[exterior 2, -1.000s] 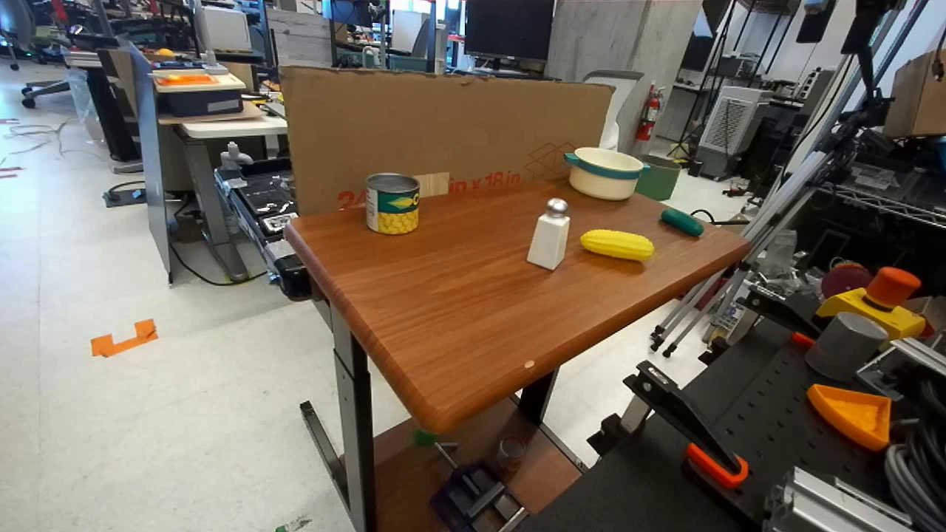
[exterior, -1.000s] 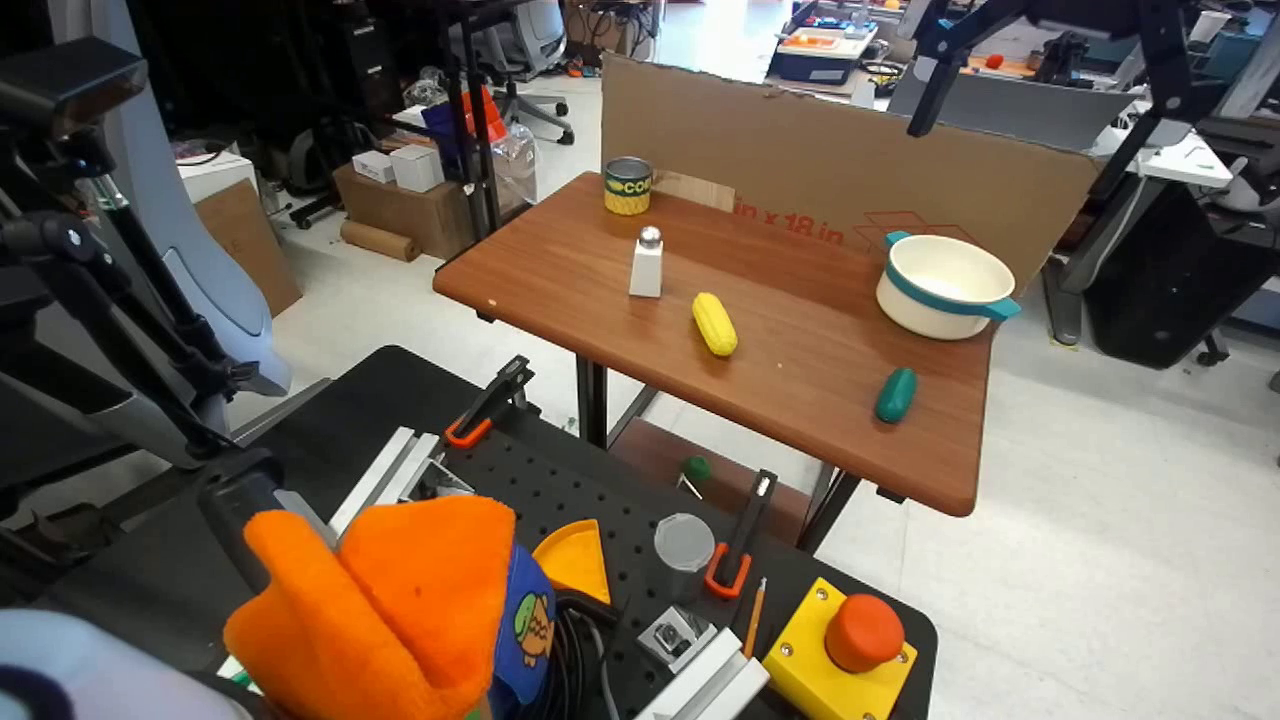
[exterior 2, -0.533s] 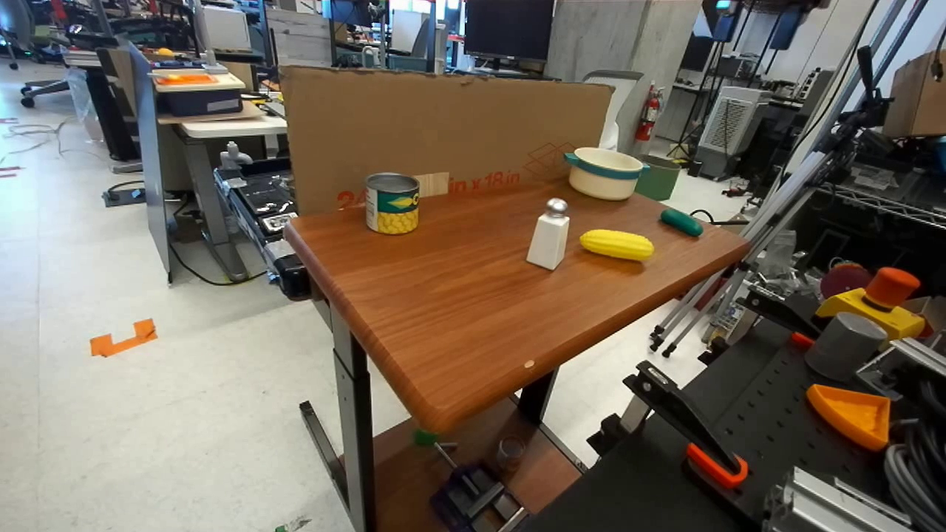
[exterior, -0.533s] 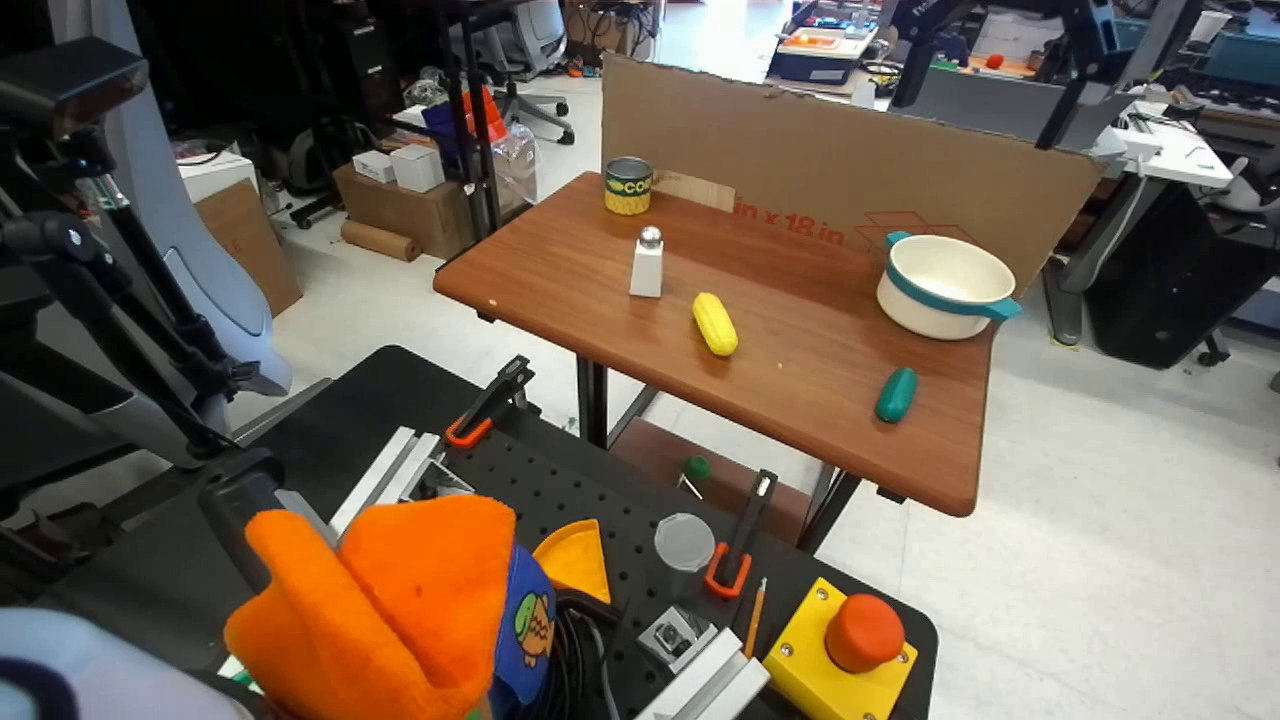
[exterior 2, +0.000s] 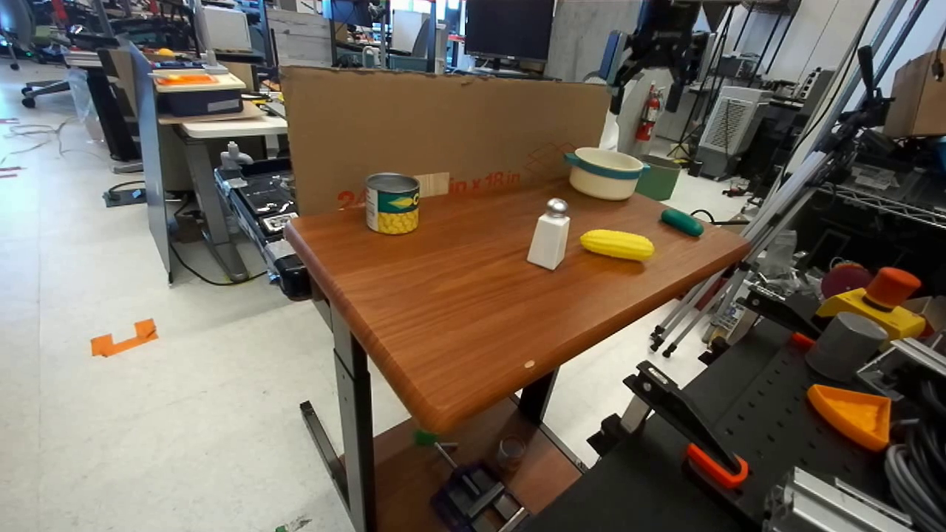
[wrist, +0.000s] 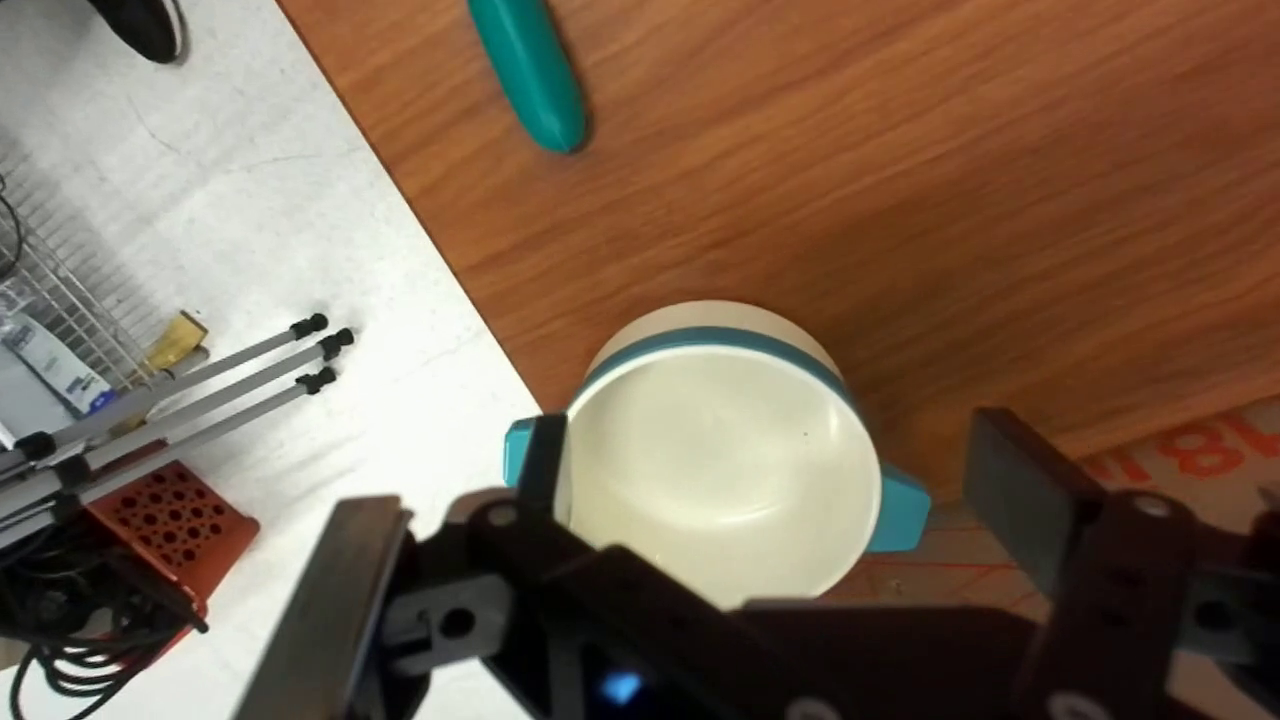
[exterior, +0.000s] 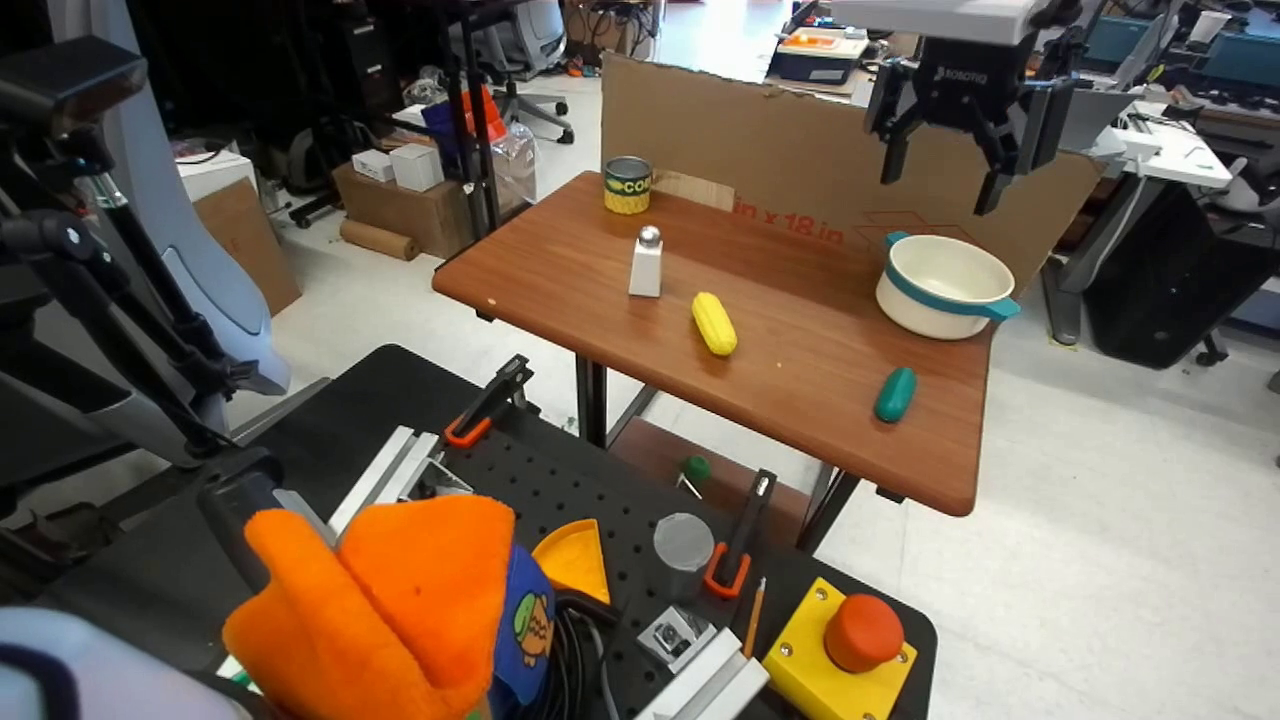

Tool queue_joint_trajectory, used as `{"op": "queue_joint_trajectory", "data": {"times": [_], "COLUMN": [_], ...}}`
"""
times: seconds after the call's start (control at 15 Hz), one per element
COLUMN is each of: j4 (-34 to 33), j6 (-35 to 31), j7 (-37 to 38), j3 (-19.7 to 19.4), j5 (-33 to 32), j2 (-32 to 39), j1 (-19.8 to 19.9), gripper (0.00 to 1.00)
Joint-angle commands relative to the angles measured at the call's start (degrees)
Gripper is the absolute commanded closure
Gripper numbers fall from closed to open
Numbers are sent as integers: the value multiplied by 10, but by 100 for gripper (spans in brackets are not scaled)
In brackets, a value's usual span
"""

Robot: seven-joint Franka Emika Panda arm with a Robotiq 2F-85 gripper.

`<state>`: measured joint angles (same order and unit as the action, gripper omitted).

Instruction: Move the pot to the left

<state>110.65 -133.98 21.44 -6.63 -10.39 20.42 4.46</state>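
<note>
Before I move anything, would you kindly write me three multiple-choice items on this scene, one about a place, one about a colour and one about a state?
1. Of these, which stands farthest from the pot?
A) green piece
B) yellow corn cob
C) can

2. What colour are the pot's handles?
A) teal
B) red
C) yellow

3. How does the pincer stand?
A) shut on the salt shaker
B) open, holding nothing
C) shut, holding nothing

1: C, since both exterior views put it toward the opposite end of the table.
2: A, since the wrist view shows that colour on either side of the cream interior.
3: B, since its jaws stand apart in both exterior views with nothing gripped.
</note>
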Motion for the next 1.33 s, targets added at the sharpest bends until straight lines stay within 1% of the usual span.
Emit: {"op": "queue_joint_trajectory", "data": {"times": [0.0,0.2,0.33,0.53,0.73,0.8,0.87,0.93,1.07,1.27], "j4": [-80,-122,-136,-160,-190,-200,-209,-218,-234,-255], "j6": [-24,-41,-38,-10,22,37,48,61,82,108], "j7": [26,33,23,11,15,15,17,17,16,17], "j3": [-21,-29,-26,-21,-24,-24,-23,-22,-20,-18], "j5": [0,7,15,26,28,30,33,37,43,53], "j2": [94,150,167,189,214,221,226,231,239,249], "j1": [-16,-23,-26,-30,-34,-34,-33,-32,-31,-31], "gripper": [0,0,0,0,0,25,28,33,48,67]}}
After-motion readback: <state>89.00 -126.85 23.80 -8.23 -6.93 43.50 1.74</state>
